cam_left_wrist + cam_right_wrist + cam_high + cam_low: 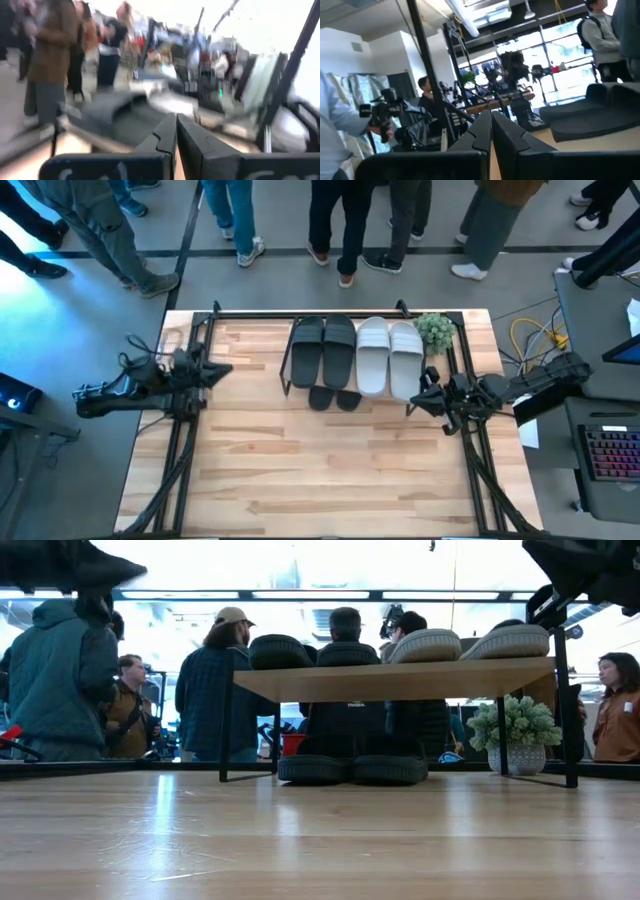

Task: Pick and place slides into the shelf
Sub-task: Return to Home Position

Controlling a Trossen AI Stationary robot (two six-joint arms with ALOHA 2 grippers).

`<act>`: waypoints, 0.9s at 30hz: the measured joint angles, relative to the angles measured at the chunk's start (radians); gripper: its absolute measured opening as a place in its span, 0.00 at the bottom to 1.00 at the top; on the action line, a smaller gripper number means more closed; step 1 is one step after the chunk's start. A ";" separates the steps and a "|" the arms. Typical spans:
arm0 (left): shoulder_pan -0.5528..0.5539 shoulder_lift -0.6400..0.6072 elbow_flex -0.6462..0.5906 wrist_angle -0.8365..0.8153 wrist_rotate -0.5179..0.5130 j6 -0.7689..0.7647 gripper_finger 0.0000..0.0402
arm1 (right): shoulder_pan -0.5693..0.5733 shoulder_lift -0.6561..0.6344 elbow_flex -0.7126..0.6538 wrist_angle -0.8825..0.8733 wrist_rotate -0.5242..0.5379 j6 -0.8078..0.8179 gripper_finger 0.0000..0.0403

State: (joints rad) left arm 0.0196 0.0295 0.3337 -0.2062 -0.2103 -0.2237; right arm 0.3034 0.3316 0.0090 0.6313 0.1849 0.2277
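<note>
Wood-plank surface (330,470) lies nearest me. Midway back, my left gripper (224,369) hovers at the left edge and my right gripper (418,397) by the near right corner of the shelf (400,681), both with fingers pressed together on nothing. Two black slides (334,398) sit under the shelf, toes poking toward me. A black pair (323,352) and a pale pair (389,356) lie on top, with a potted plant (436,330) just right. People (350,220) stand beyond.

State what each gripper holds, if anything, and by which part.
Nothing is held: the left gripper and the right gripper are both shut and empty.
</note>
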 joint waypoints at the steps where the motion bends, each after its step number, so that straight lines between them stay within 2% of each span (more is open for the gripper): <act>1: 0.000 -0.001 -0.018 -0.013 0.017 0.002 0.00 | -0.004 -0.006 0.000 0.000 -0.009 -0.001 0.02; 4: 0.000 0.015 -0.053 0.035 0.063 0.035 0.00 | -0.026 -0.019 0.000 -0.015 -0.052 0.001 0.02; 10: 0.000 -0.002 -0.145 0.138 0.066 0.048 0.00 | -0.092 -0.044 0.000 -0.054 -0.204 -0.001 0.02; 13: 0.001 0.000 -0.169 0.120 0.079 0.059 0.00 | -0.126 -0.051 0.000 -0.069 -0.281 -0.027 0.02; 17: 0.001 -0.003 -0.221 0.164 0.088 0.073 0.00 | -0.155 -0.048 0.000 -0.083 -0.341 -0.043 0.02; 22: 0.001 -0.002 -0.288 0.247 0.095 0.073 0.00 | -0.160 -0.056 0.000 -0.151 -0.351 -0.072 0.02; 27: 0.002 0.003 -0.325 0.248 0.106 0.074 0.00 | -0.160 -0.057 0.003 -0.185 -0.354 -0.091 0.02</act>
State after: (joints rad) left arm 0.0212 0.0323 0.0089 0.0415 -0.1040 -0.1497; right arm 0.1432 0.2745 0.0116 0.4465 -0.1686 0.1362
